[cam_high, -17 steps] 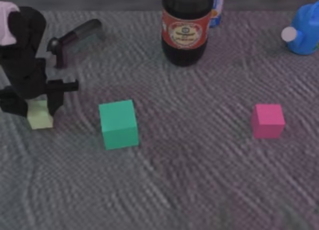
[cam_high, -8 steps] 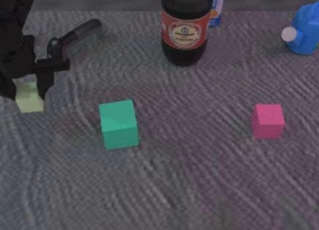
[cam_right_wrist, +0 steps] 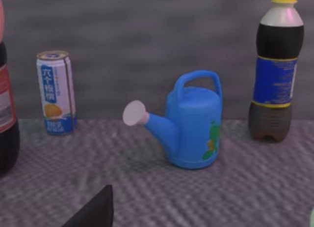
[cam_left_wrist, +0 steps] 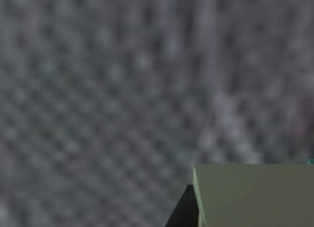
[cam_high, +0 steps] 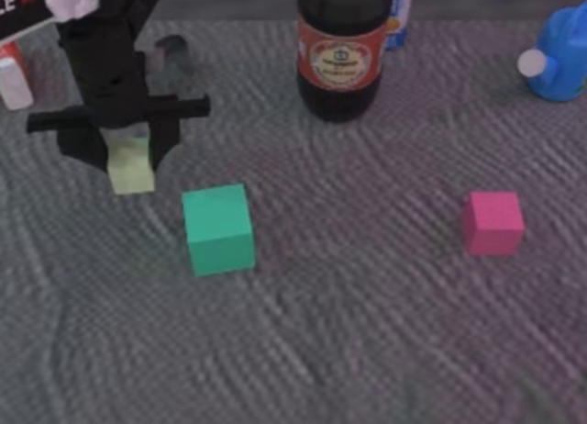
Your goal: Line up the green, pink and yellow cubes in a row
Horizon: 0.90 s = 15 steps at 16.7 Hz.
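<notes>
My left gripper (cam_high: 126,156) is shut on the pale yellow cube (cam_high: 131,165), held off the cloth at the back left, up and to the left of the teal-green cube (cam_high: 218,229). The left wrist view shows the yellow cube (cam_left_wrist: 255,195) close up against one dark finger (cam_left_wrist: 185,212), above the grey cloth. The green cube rests left of the table's middle. Far to its right lies the magenta-pink cube (cam_high: 492,222), in about the same row. My right arm is outside the top view and stays idle.
A dark sauce bottle (cam_high: 343,48) stands at the back centre with a can (cam_high: 399,16) behind it. A blue watering can (cam_high: 561,52) stands at the back right, beside a cola bottle (cam_right_wrist: 274,70). A small white and red container (cam_high: 14,75) stands at the far left.
My left gripper has lifted the yellow cube from the far left and carried it rightward and toward the back, nearer the green cube. Green and pink cubes have not moved.
</notes>
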Tool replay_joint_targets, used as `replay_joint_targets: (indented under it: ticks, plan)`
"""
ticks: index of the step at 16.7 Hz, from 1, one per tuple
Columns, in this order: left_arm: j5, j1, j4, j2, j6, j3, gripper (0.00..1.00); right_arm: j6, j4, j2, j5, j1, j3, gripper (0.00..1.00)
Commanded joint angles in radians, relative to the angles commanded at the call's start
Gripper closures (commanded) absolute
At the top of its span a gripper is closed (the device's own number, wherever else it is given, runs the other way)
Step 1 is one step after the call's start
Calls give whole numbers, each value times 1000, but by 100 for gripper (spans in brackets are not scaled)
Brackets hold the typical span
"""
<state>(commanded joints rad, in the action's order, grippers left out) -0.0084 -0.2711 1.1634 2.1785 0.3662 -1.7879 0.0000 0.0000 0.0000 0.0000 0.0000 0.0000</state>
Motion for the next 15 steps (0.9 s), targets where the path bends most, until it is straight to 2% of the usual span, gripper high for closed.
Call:
replay_joint_targets:
  ticks: [7,10,12,15]
  plan:
    - [-5,-410,177,197,344,-366,100,0,0,0,0,0,0,0]
    - [-7,-560,234,256,466,-490,100,0,0,0,0,0,0,0]
    - [-9,-626,258,280,519,-544,100,0,0,0,0,0,0,0]
    - [-9,-650,267,289,541,-564,100,0,0,0,0,0,0,0]
